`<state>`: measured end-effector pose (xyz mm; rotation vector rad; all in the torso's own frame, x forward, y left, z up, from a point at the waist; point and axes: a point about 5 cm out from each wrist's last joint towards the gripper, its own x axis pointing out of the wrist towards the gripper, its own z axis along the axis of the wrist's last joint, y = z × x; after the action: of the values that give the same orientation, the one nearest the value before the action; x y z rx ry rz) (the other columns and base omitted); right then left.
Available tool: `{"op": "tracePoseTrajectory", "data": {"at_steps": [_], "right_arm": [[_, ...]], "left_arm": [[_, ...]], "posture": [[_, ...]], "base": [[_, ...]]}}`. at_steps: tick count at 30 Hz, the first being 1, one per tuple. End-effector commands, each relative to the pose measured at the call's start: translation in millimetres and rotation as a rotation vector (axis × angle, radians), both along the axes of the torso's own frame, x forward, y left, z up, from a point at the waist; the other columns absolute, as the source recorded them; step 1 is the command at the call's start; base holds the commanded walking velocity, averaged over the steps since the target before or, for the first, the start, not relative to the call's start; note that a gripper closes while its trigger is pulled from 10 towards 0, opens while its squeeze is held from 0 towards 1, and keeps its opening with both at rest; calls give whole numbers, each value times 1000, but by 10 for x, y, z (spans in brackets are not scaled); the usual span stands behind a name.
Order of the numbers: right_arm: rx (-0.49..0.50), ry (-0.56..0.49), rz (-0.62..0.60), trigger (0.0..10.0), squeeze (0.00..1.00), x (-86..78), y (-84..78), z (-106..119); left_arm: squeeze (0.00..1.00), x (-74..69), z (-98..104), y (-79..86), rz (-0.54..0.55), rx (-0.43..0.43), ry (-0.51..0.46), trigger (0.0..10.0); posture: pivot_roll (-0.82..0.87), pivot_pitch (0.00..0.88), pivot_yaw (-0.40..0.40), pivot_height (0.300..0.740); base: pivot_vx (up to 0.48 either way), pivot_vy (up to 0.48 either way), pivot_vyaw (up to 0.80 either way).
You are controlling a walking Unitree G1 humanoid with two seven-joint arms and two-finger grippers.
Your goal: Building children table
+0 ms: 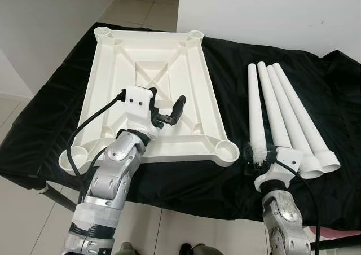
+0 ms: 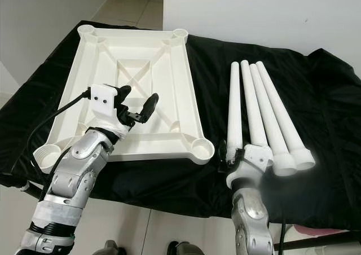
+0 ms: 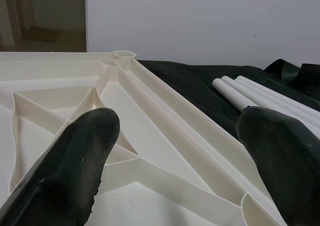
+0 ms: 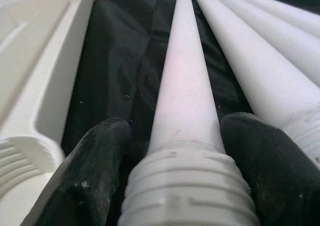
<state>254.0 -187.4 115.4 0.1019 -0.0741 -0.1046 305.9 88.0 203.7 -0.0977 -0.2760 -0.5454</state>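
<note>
The white children's table top (image 1: pixel 210 91) lies upside down on a black cloth, ribs up, with a round leg socket (image 1: pixel 227 150) at each corner. Several white tapered legs (image 1: pixel 285 105) lie side by side to its right, threaded ends toward me. My left gripper (image 1: pixel 166 100) hovers open over the near half of the table top, nothing between its fingers (image 3: pixel 82 151). My right gripper (image 1: pixel 258 153) is open and straddles the threaded end of the leftmost leg (image 4: pixel 186 76); one finger (image 4: pixel 100 161) has a thin dark gap to the leg.
The black cloth (image 1: pixel 225 69) covers a low surface whose near edge runs just in front of my arms. A white wall (image 1: pixel 271 12) stands behind it, and tiled floor (image 1: pixel 141 1) opens at the far left. The near right socket lies close to the leftmost leg.
</note>
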Motion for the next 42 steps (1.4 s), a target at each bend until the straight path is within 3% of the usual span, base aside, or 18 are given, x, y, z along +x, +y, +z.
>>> {"op": "tracePoseTrajectory", "data": {"at_steps": [1,5,16,17,25,34,35,36,39,42], "right_arm": [[-6,37,-8,10000,0,25,-53,-75],[3,57,4,10000,0,104,-56,-108],[18,105,25,9843,0,132,-22,-261],[18,104,24,0,0,139,-26,-262],[89,117,53,0,0,150,-41,-297],[96,82,48,0,0,164,-58,-240],[54,36,24,6627,0,205,-112,-146],[10,-3,11,10000,0,245,-156,-57],[-17,-47,12,10000,0,290,-188,40],[-128,-133,13,10000,0,383,-252,258]], "left_arm": [[0,-2,7,-18,-7,11,-5,10000],[0,2,16,-16,-2,10,-8,10000],[0,-8,40,-1,13,1,-21,10000],[0,-9,39,-5,11,2,-20,10000],[0,8,21,-53,-34,16,-1,10000],[0,19,21,-86,-96,17,14,10000],[0,37,38,-110,-140,9,27,10000],[0,51,56,-129,-176,4,32,10000],[0,65,84,-137,-203,-7,32,10000],[0,85,144,-146,-277,-4,33,10000]], "posture": [[10,126,-50,740],[15,128,-54,740],[28,129,-58,740],[28,129,-58,740],[16,121,-54,740],[14,119,-54,740],[8,112,-52,740],[3,103,-52,740],[0,100,-51,740],[-8,91,-50,740]], "base": [[0,0,0],[0,0,0],[0,0,0],[0,0,0],[0,0,0],[0,0,0],[0,0,0],[0,0,0],[0,0,0],[0,0,0]]}}
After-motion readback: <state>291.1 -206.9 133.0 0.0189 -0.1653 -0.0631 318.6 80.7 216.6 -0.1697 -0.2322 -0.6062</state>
